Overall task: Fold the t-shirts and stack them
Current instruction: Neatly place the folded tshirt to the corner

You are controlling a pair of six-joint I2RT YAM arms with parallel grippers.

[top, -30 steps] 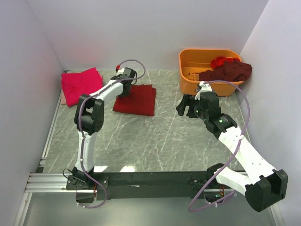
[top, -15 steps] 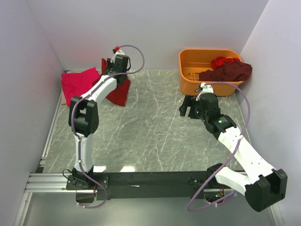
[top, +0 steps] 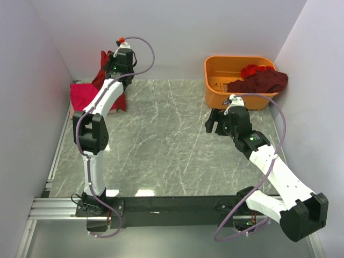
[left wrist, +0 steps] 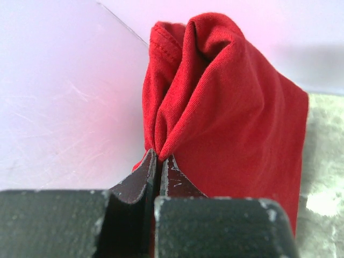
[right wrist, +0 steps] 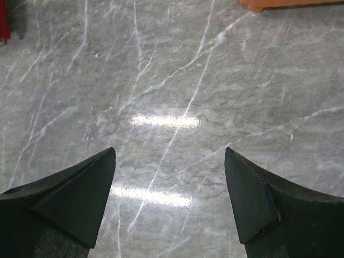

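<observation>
Red t-shirt pinched in tightly closed left tool, partly hidden behind arm; right tool wide apart, empty.

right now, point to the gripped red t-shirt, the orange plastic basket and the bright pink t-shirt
red cloth t-shirt (left wrist: 231, 107), left wrist view, middle of bunched fabric
orange plastic basket (top: 209, 80), top external view, left wall
bright pink cloth t-shirt (top: 80, 99), top external view, its middle

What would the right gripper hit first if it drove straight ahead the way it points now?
Probably the grey marble-patterned tabletop: the open right gripper points down at it, with nothing else showing in its line. The distance is unclear.
</observation>
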